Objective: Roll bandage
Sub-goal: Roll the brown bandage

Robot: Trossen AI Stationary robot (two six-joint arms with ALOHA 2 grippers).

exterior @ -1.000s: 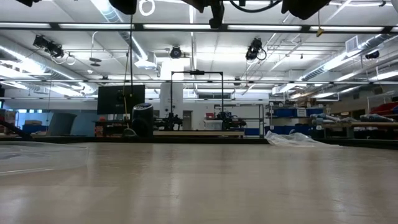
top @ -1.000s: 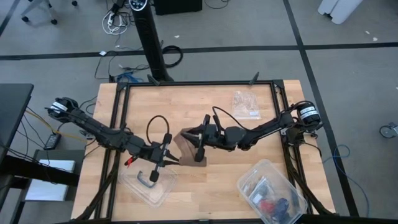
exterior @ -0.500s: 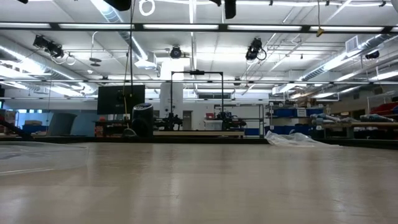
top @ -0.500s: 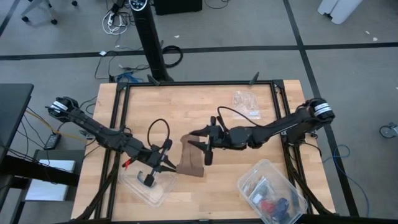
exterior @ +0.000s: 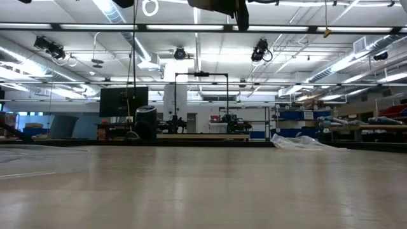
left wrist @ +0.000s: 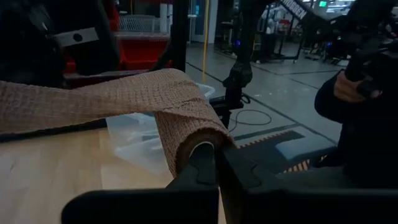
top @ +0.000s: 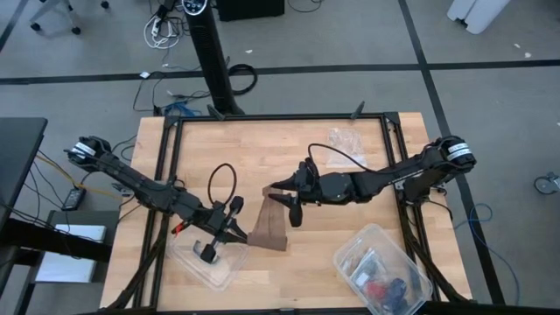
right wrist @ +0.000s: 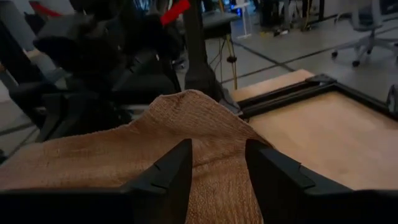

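- The left tool is sitting over the near-left part of the tabletop, its two fingers pinched together on the rolled end of the bandage.
- In the left wrist view the bandage is showing a short roll wound at the fingertips, with a flat tail running off sideways above the wood.
- The right tool is hanging near the middle of the tabletop, at the far end of the tail. Its fingers are standing partly apart with the bandage draped between and below them; whether they are actually gripping the cloth I cannot tell.
- Progress, as a judgement: rolling is well along. Many turns are looking wound, and only a short tail is lying unrolled between the two tools.
- Left to do, most likely: winding in the tail while the right tool is keeping it taut and feeding it.
- Room: the far half of the tabletop is offering open wood. A clear lid is lying just beside the left tool at the near edge, and a clear tub is sitting at the near-right corner, well apart from the bandage.
- A small plastic bag is lying toward the far right, clear of both arms.
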